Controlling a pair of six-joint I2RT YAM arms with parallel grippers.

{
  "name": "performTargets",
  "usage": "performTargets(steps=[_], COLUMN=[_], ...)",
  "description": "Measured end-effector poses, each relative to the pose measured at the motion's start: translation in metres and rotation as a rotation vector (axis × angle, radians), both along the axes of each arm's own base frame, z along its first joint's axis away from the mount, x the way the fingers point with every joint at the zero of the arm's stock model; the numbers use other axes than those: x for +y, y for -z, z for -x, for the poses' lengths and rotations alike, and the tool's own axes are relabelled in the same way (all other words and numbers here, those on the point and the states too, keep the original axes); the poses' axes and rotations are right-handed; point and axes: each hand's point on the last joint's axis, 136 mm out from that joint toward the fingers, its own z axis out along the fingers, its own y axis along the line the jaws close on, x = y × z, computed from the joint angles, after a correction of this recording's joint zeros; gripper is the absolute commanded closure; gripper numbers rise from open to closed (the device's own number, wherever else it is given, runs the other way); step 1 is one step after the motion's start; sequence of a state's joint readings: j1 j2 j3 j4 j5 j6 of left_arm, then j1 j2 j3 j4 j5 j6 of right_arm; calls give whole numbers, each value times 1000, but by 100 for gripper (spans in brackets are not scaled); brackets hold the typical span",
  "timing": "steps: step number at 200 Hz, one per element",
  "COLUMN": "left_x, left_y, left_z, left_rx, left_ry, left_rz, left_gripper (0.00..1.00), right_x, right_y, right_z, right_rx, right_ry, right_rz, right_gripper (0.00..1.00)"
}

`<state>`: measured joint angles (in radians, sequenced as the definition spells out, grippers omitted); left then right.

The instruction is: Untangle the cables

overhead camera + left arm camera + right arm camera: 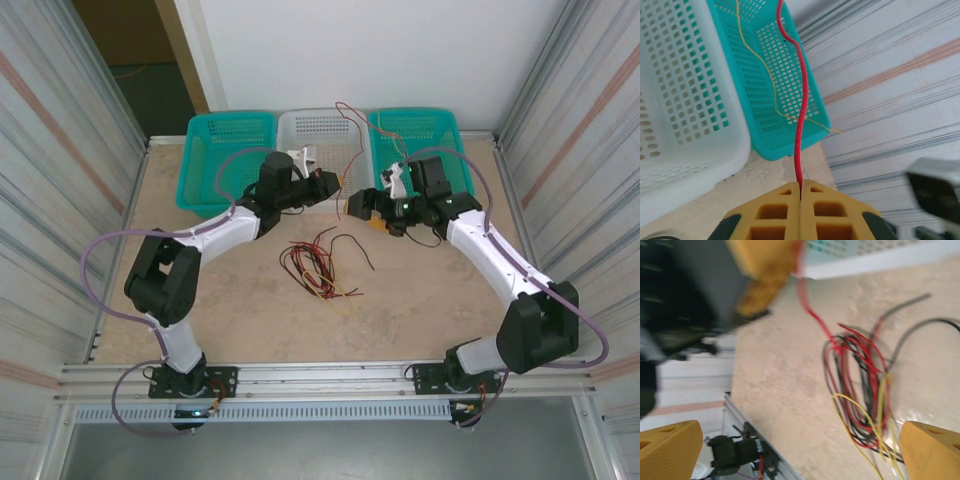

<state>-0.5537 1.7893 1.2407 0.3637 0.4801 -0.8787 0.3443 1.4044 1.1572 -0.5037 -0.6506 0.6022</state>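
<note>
While its yellow fingers [775,212] are pressed tight together, the left end effector [800,184] pinches a red cable [801,100], which rises from the tips across the wall of a teal basket [787,65] standing just right of a white basket [685,100]. A pale yellow cable [771,77] trails over the same teal wall. On the table [430,290], between the arms, lies the tangle of red, black and yellow cables [315,265]. The right end effector [797,432] hovers above that tangle, spread wide and gripping nothing.
</note>
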Motion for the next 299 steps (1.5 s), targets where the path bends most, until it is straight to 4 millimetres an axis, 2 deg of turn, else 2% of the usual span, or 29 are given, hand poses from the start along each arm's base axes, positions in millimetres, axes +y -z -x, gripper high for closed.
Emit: performTargets(steps=[20,43,71,92,111,129,142,169,189,204,218,241,299], left_x=[-1,5,32,63,87,94,92,92,92,88,81,66,21], left_y=[-2,4,18,40,57,60,59,56,54,50,44,35,17], left_z=[1,-2,-18,-29,-37,-40,-40,-42,-44,-48,-51,-49,-24], left_rx=[25,85,161,234,289,302,305,305,313,310,303,286,244], left_ry=[-1,-26,-107,-195,-264,-289,-289,-302,-306,-301,-288,-252,-137], left_rz=[21,28,30,29,20,9,6,12,13,10,1,-15,-67], left_gripper=[100,100,100,100,100,100,100,100,100,100,100,100,100], right_x=[-17,-43,-78,-119,-179,-227,-242,-249,-246,-238,-232,-228,-209], right_y=[23,45,44,19,-15,-50,-75,-121,-150,-160,-159,-147,-117], right_z=[-3,-11,-13,-12,-8,6,20,38,38,35,35,33,31], right_rx=[57,94,68,1,-77,-168,-245,-375,-441,-474,-473,-439,-366], right_ry=[72,165,261,363,551,733,811,876,879,855,834,814,733], right_rz=[120,265,377,412,435,435,426,410,395,372,358,346,317], right_gripper=[0,1,1,1,1,1,1,1,1,1,1,0,0])
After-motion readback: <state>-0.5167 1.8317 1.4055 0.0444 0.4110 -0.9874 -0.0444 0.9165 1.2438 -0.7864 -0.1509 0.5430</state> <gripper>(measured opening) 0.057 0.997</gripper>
